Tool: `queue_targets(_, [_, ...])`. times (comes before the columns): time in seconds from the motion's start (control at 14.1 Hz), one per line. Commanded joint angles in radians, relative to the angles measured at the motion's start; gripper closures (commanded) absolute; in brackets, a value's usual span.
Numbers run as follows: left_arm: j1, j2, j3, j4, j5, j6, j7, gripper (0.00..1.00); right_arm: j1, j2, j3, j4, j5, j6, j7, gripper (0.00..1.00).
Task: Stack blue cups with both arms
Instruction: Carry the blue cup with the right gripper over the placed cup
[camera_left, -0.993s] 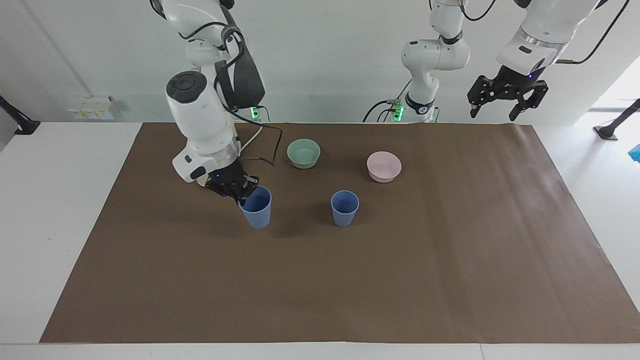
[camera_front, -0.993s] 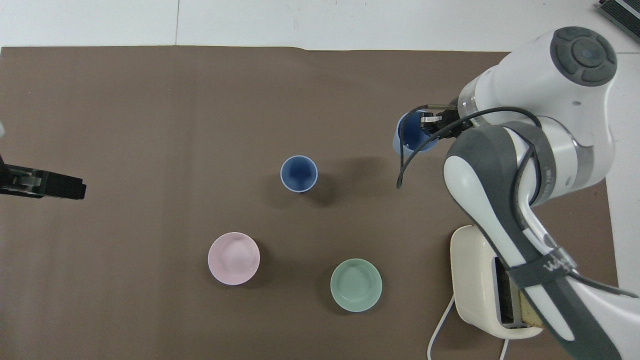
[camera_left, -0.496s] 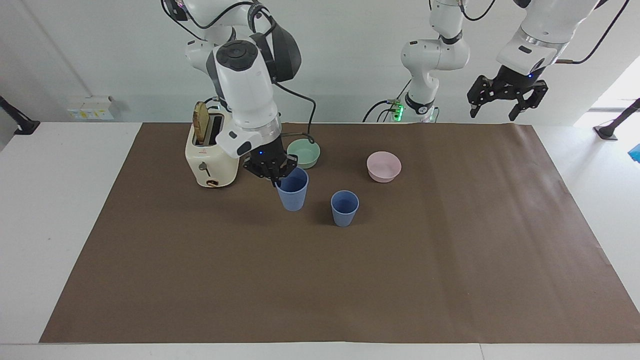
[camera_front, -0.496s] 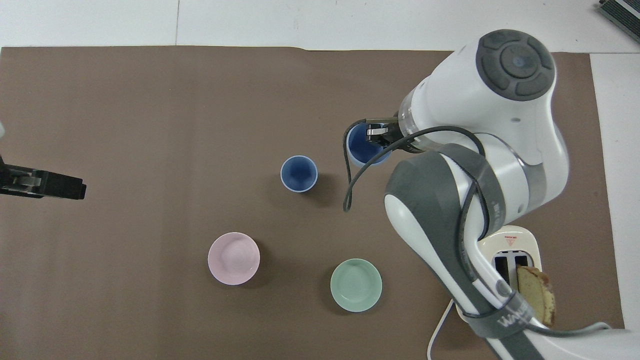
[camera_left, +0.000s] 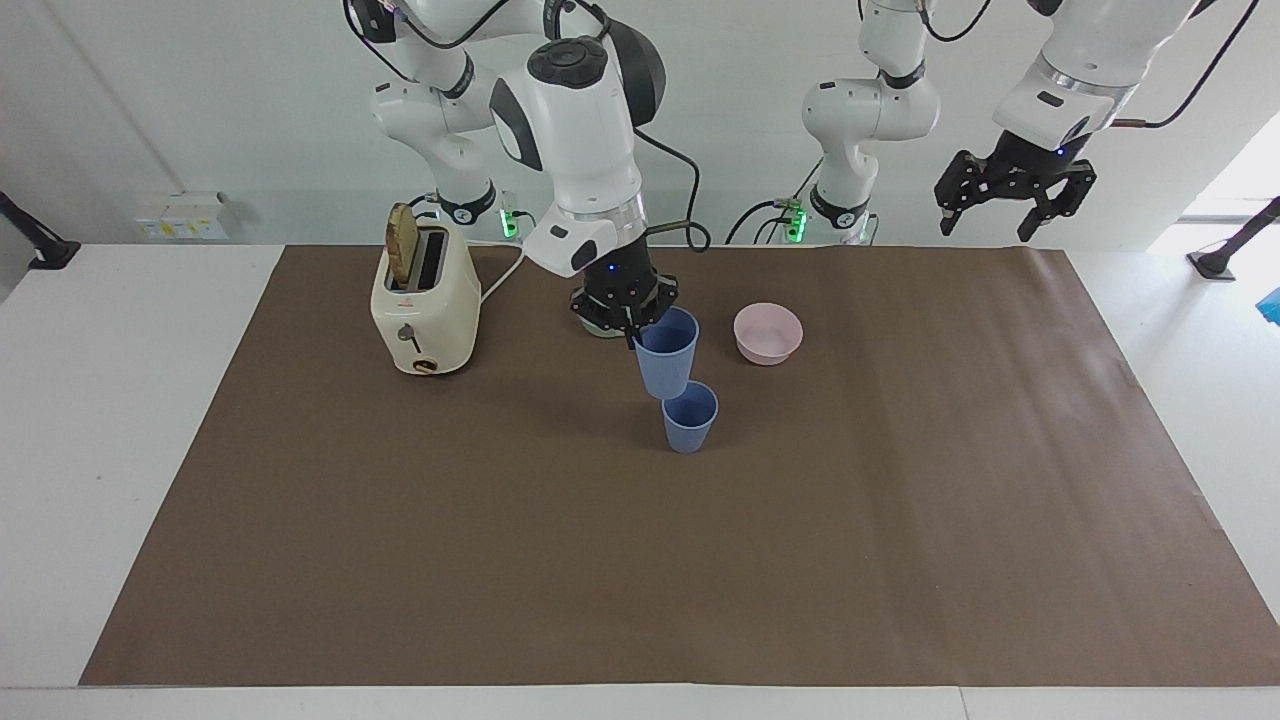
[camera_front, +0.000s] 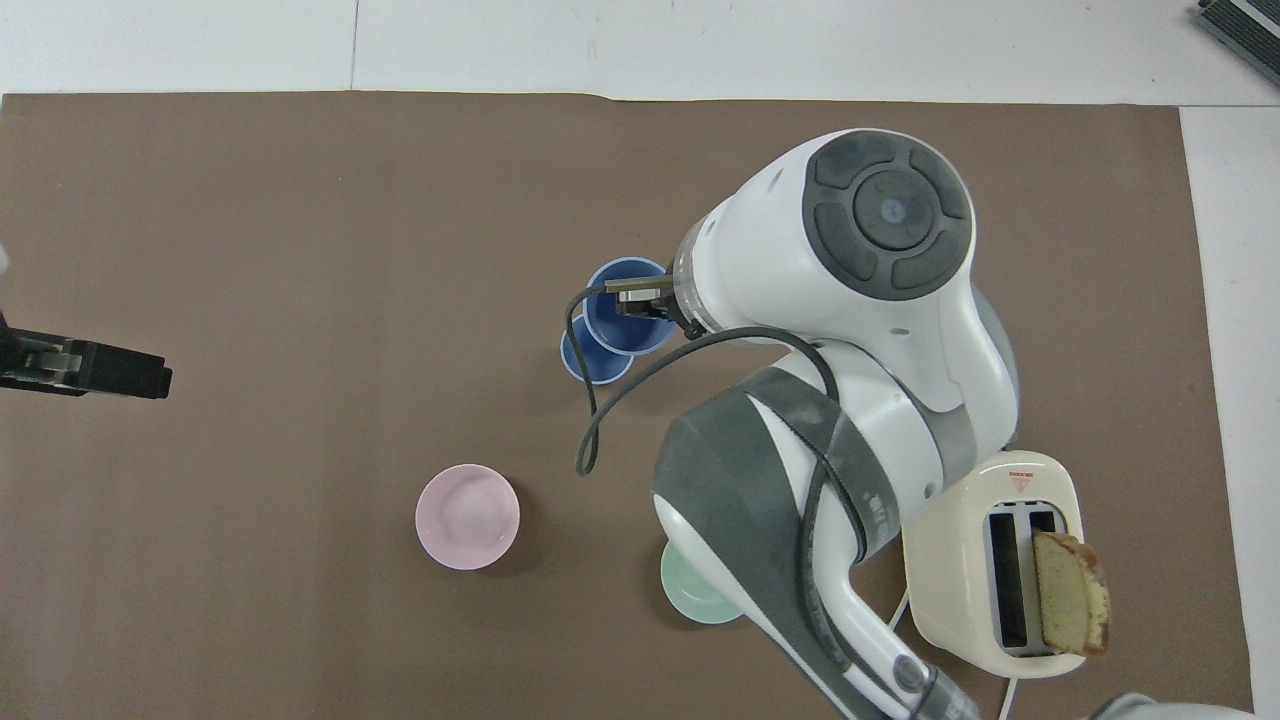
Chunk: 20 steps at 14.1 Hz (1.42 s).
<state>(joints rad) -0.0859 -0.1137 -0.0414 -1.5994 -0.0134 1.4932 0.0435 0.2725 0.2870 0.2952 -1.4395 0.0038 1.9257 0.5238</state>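
Two identical small matte blue cups, tapered, handleless, mouths up. Held cup (camera_left: 667, 352) raised off counter, pinched at rim by right gripper (camera_left: 628, 312), one finger inside mouth; hangs roughly upright, over standing cup. Standing cup (camera_left: 689, 417) upright on brown mat mid-counter, empty. Held cup's base does not touch standing cup's rim.

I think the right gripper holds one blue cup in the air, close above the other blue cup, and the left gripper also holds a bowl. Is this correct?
One part is wrong. The facing view shows the left gripper holding nothing; it waits open, raised over the left arm's end of the table. The right gripper does hold the raised blue cup close above the standing blue cup. The pink bowl sits on the table.
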Motion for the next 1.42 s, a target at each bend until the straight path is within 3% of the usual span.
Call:
queue_targets(0.0, [0.011, -0.006, -0.008, 0.010, 0.012, -0.022, 0.006, 0.00, 0.005, 0.030, 0.016, 0.011, 0.036, 0.042, 0.016, 1.00])
queue_targets(0.28, [0.011, -0.006, -0.008, 0.010, 0.012, -0.022, 0.006, 0.00, 0.027, 0.084, 0.015, 0.011, 0.016, 0.087, 0.021, 1.00])
queue_targets(1.35, [0.011, -0.006, -0.008, 0.010, 0.012, -0.022, 0.004, 0.00, 0.008, 0.084, 0.013, -0.076, 0.016, 0.096, 0.016, 1.00])
